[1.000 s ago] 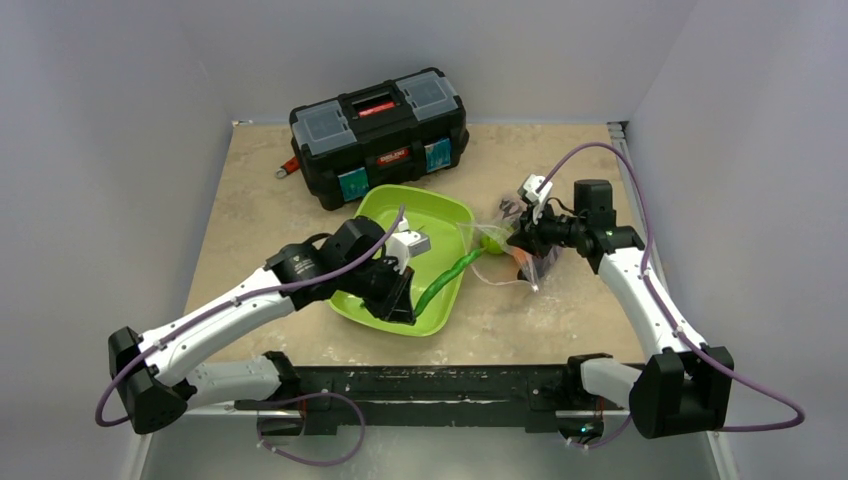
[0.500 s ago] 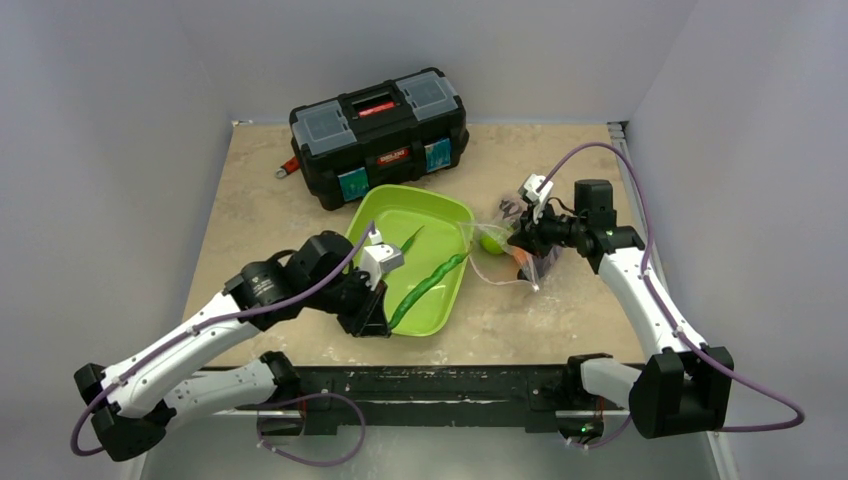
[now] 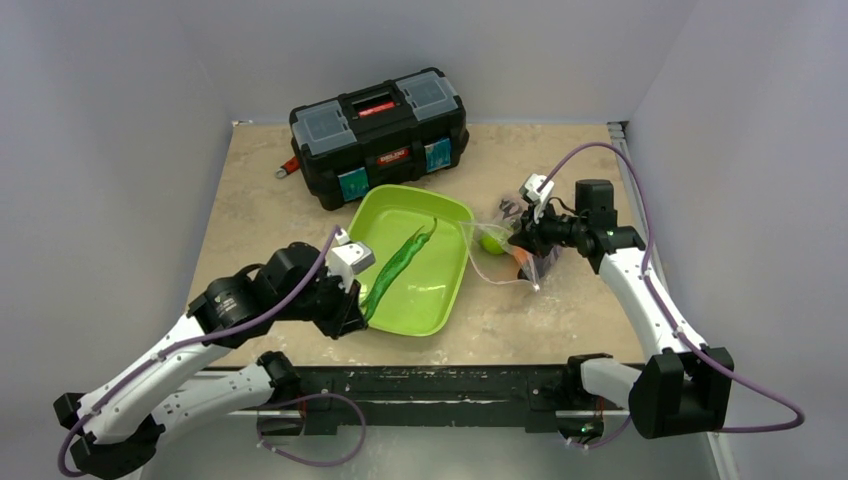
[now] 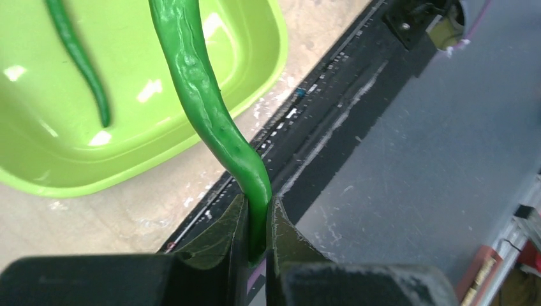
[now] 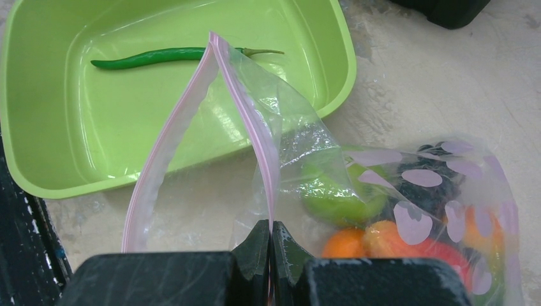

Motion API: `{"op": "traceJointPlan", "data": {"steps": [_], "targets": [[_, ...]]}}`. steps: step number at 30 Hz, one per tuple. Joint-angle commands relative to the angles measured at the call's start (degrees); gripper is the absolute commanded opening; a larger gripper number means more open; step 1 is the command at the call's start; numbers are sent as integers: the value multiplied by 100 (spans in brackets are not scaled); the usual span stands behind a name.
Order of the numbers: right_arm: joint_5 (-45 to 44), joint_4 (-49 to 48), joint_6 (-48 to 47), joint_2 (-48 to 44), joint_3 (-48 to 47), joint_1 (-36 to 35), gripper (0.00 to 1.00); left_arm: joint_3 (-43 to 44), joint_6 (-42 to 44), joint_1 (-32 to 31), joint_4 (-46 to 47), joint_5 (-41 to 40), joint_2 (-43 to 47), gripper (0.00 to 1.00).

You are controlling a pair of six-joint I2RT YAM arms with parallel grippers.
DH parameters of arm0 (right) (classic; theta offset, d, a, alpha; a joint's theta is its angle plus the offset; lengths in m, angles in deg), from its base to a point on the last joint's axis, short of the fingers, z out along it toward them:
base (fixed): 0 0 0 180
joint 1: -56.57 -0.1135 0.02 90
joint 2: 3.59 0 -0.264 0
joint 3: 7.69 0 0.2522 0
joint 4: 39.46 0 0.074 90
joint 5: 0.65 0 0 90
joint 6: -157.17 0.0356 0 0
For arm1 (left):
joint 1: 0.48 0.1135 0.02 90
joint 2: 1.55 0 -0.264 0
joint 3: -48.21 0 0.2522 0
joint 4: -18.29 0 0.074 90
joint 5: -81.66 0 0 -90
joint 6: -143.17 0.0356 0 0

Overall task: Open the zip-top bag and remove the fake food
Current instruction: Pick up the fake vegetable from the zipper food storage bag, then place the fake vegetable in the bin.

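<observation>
The left tool [image 4: 256,248] pinches one end of a pod [image 4: 198,95] that reaches ahead of it over the tray [image 4: 147,127]. The right tool [image 5: 270,245] clamps the bag [image 5: 300,137] by its pink rim, with fruit [image 5: 341,203] inside just right of its tips.

The right gripper [image 5: 270,233] is clamped on the pink zip strip [image 5: 252,124] of the zip-top bag [image 5: 300,143], whose mouth gapes open. Inside the bag are a green lime [image 5: 335,201], an orange [image 5: 341,245] and dark berries [image 5: 427,191]. Beyond it, the lime-green tray [image 5: 344,57] holds one slim green chili pepper [image 5: 166,57], lying flat.
</observation>
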Motion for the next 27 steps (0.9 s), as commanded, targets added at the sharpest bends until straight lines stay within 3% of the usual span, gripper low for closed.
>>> {"op": "traceJointPlan", "data": {"steps": [1, 13, 27], "targets": [[-95, -208, 34, -183, -50, 45, 0, 226, -49, 49, -174, -885, 136, 0], [-98, -208, 33, -200, -51, 48, 0, 62, -479, 108, -86, -2105, 269, 0], [-98, -208, 32, -197, -50, 56, 0, -386, -644, 189, 311, -2222, -78, 0]]}}
